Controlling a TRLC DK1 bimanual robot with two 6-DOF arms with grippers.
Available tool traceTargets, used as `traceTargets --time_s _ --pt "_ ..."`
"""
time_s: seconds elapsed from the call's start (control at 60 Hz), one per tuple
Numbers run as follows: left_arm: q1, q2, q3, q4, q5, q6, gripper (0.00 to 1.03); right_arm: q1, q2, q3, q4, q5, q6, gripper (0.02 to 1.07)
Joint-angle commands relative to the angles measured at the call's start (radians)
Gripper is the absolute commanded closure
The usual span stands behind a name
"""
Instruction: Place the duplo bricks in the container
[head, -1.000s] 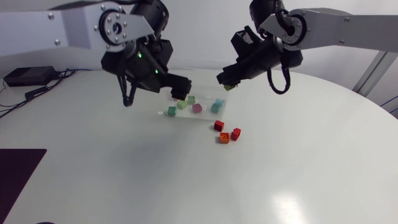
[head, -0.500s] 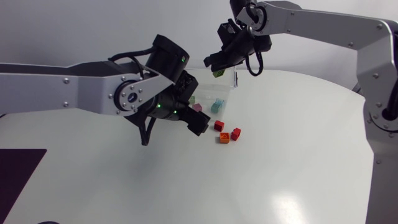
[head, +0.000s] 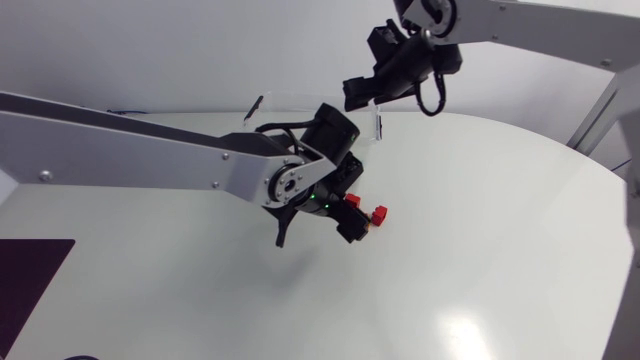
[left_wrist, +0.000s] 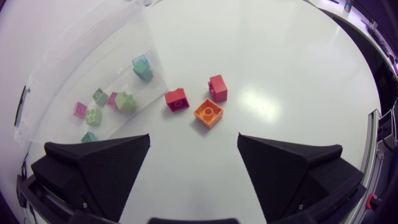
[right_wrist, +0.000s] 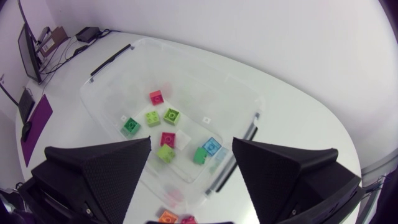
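Three loose bricks lie on the white table beside the clear container (left_wrist: 93, 50): an orange one (left_wrist: 208, 112) and two red ones (left_wrist: 177, 99) (left_wrist: 217, 88). My left gripper (left_wrist: 193, 140) hangs open just above them with nothing between its fingers; from overhead the left gripper (head: 352, 212) covers most of the orange one, leaving both red bricks in sight. My right gripper (right_wrist: 191, 142) is open and empty, high over the container (right_wrist: 186, 56), which holds several green, pink and blue bricks, among them a lime brick (right_wrist: 165, 152).
The container's rim (head: 378, 124) shows behind my left arm in the head view, under the right gripper (head: 362, 95). A dark mat (head: 30, 275) lies at the table's near left edge. White tabletop stretches in front of and to the right of the loose bricks.
My left arm swung right, from over the container to above the loose bricks. My right gripper moved over the container and opened, letting go of the green brick it held.
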Motion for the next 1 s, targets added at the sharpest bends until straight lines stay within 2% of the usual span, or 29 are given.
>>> traceTargets --time_s 0.0,0.083,0.183,0.333,0.433,0.55,0.65,0.983 --pt "-0.009 0.062 0.090 -0.022 -0.009 -0.016 0.06 -0.024 -0.143 -0.150 0.030 -0.019 -0.013 0.07" --pt "-0.012 0.108 0.148 -0.054 -0.022 -0.039 0.06 -0.050 -0.244 -0.285 0.074 -0.030 -0.026 0.07" --pt "-0.018 0.179 0.253 -0.142 -0.039 -0.079 0.06 -0.091 -0.340 -0.421 0.111 -0.053 -0.043 0.07" --pt "-0.019 0.295 0.432 -0.303 -0.039 -0.147 0.06 -0.150 -0.432 -0.593 0.160 -0.084 -0.074 0.07" --pt "-0.018 0.396 0.621 -0.496 -0.027 -0.219 0.05 -0.191 -0.480 -0.725 0.212 -0.104 -0.095 0.07" --pt "-0.015 0.475 0.736 -0.596 0.008 -0.256 0.06 -0.226 -0.500 -0.814 0.252 -0.127 -0.103 0.07" --pt "-0.016 0.525 0.794 -0.633 0.034 -0.283 0.06 -0.242 -0.512 -0.859 0.272 -0.139 -0.108 0.07" --pt "-0.028 0.643 0.918 -0.720 0.030 -0.329 0.07 -0.275 -0.524 -0.937 0.308 -0.181 -0.117 0.07"
